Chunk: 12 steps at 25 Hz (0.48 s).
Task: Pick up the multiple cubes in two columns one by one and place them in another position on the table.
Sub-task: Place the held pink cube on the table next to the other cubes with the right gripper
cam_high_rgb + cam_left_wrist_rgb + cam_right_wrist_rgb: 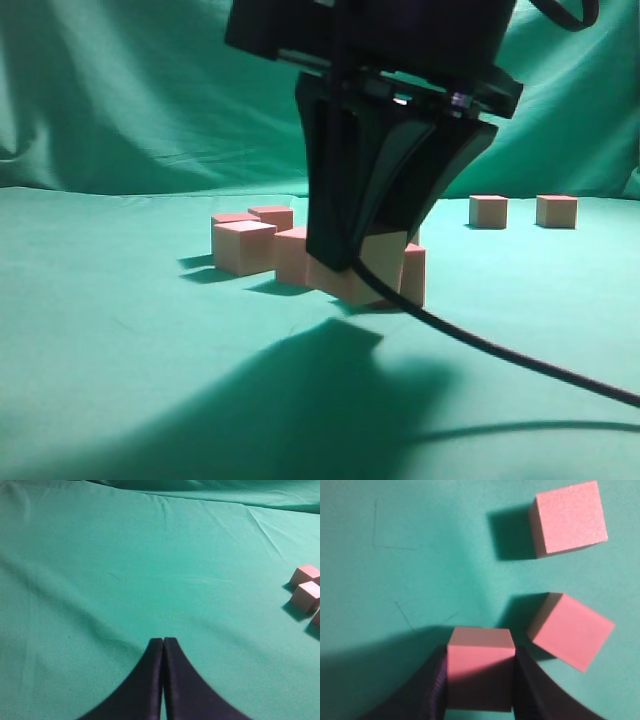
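My right gripper (360, 262) fills the middle of the exterior view, shut on a salmon cube (350, 280) low at the teal table (120, 330). From the right wrist, that cube (480, 672) sits squeezed between both black fingers (432, 690) of the gripper (480, 652). Two more cubes lie just beyond it: one square-on (568, 519), one turned askew (571, 630). Around the held cube stand several others (243, 245) (272, 215) (413, 272). My left gripper (163, 641) is shut on nothing over bare cloth, with three cubes (306, 574) (306, 596) at its far right.
Two separate cubes (488, 211) (557, 211) stand apart at the back right. A black cable (520, 360) trails from the gripper across the cloth to the right. A draped green backdrop (150, 90) closes the far side.
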{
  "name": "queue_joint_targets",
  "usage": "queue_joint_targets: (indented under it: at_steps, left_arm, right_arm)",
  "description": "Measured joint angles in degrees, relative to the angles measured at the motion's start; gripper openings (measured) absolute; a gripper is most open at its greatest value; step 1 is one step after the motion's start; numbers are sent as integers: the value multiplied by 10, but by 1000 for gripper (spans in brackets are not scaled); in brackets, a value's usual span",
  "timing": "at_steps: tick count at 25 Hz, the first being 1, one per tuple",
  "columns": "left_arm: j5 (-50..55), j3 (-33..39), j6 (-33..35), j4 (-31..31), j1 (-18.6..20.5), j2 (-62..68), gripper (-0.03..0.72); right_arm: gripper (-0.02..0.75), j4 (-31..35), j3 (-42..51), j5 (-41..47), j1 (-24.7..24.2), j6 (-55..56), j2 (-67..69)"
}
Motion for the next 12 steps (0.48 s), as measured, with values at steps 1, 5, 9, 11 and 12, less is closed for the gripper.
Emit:
queue_joint_targets:
  at_steps: [1, 5, 9, 11, 12]
  left_arm:
    - [0, 0, 0, 0, 0, 0, 0]
    - [0, 0, 0, 0, 0, 0, 0]
    - [0, 0, 0, 0, 0, 0, 0]
    - [0, 0, 0, 0, 0, 0, 0]
    - [0, 0, 0, 0, 0, 0, 0]
  right_arm:
    - [271, -2, 0, 1, 0, 0, 1]
    - [271, -8, 0, 16, 0, 0, 20]
    - [271, -11, -1, 19, 0, 0, 27]
    - [271, -18, -1, 19, 0, 0, 27]
    - [271, -22, -1, 19, 0, 0, 27]
